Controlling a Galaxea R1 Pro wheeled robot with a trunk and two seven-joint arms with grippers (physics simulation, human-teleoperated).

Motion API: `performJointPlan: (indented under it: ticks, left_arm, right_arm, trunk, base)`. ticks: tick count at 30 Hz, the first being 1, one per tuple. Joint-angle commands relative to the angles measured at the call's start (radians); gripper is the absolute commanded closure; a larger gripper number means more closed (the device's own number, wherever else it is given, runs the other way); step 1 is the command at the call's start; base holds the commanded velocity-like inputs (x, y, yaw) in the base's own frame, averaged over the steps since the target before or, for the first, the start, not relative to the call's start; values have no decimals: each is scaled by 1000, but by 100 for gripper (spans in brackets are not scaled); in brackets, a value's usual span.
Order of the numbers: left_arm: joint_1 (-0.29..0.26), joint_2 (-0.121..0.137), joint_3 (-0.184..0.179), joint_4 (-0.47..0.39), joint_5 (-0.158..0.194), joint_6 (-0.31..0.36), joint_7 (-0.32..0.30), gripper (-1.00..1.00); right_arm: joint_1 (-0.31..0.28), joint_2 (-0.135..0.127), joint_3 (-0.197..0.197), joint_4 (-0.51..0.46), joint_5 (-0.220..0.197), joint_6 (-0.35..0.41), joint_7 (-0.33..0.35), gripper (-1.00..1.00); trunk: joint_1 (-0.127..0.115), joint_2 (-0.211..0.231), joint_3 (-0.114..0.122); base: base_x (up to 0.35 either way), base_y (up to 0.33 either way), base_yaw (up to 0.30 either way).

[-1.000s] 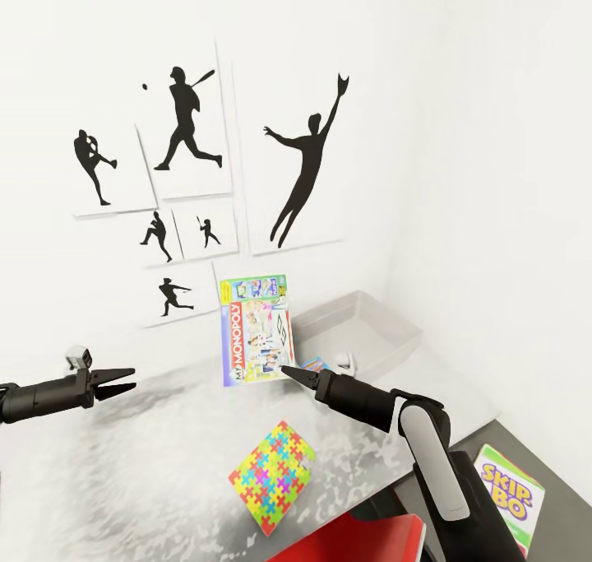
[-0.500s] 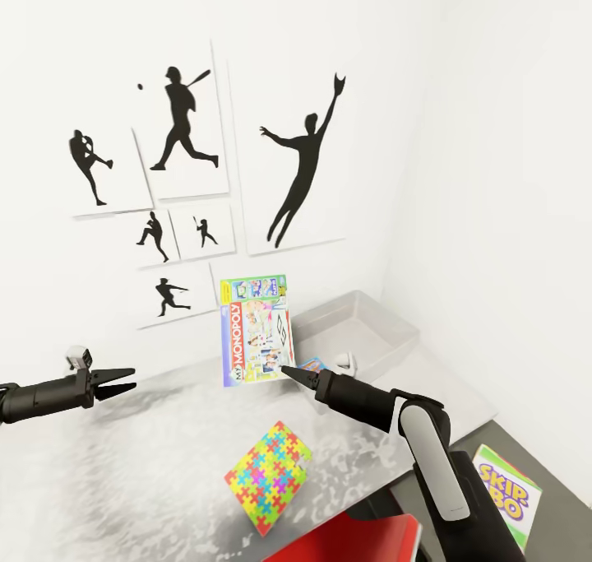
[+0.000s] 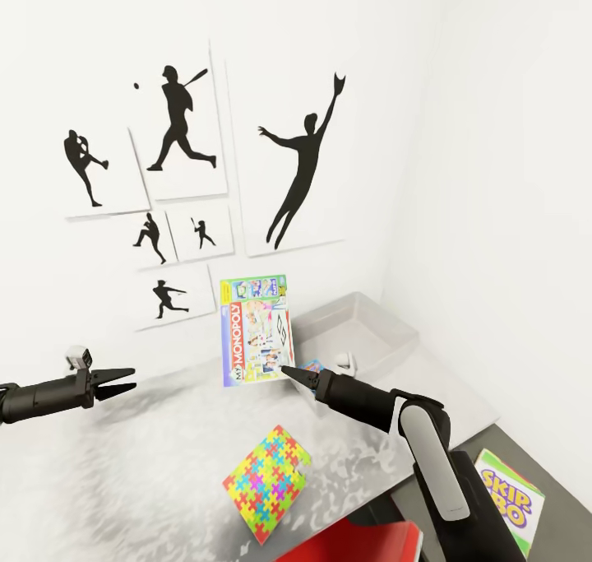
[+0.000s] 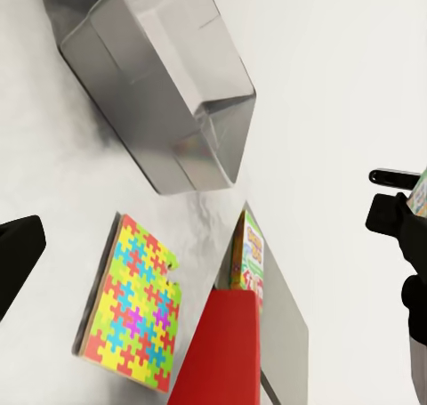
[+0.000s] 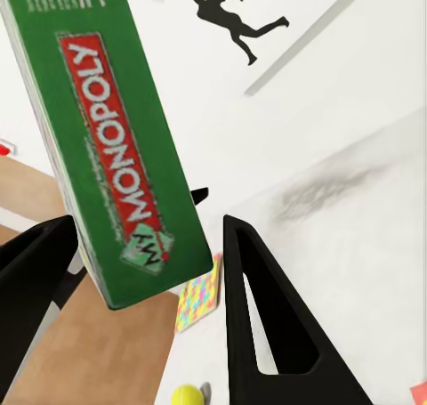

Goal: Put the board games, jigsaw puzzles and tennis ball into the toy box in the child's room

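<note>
My right gripper (image 3: pixel 286 371) is shut on the green-pink Monopoly board game (image 3: pixel 256 332), holding it upright above the table (image 3: pixel 148 463); its green lettered edge (image 5: pixel 116 156) sits between the fingers. Behind it to the right lies the toy box (image 3: pixel 362 332), a pale grey tray, also in the left wrist view (image 4: pixel 160 93). A small blue box (image 3: pixel 312 366) peeks out beside the gripper. A jigsaw puzzle (image 3: pixel 265 484) (image 4: pixel 133 307) lies flat near the table's front edge. The Skip-Bo box (image 3: pixel 510 496) rests on the lower dark unit. A tennis ball (image 5: pixel 187 394) shows low down. My left gripper (image 3: pixel 127 379) hovers open at the left.
Baseball silhouette posters (image 3: pixel 181 118) hang on the white wall behind the table. A red chair (image 3: pixel 362 545) stands at the table's front edge. The dark grey side unit (image 3: pixel 534 463) joins the table at the right, close to the corner wall.
The whole picture has drifted slightly left, so the camera moved. Both arms and the held Monopoly box keep the same pose.
</note>
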Motion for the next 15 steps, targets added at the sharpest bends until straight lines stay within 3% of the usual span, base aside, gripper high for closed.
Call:
performJointPlan:
  ticks: [1,15]
  left_arm:
    - [-1,0,0,1,0,11,-4,-100]
    - [-1,0,0,3,0,12,-4,-100]
  right_arm:
    - [-1,1,-1,0,5,4,7,100]
    - [-1,-1,-1,-1,6,4,7,100]
  trunk:
    - [1,-2,-2]
    - [1,-2,-2]
  base:
    - [60,0,0]
    - [7,0,0]
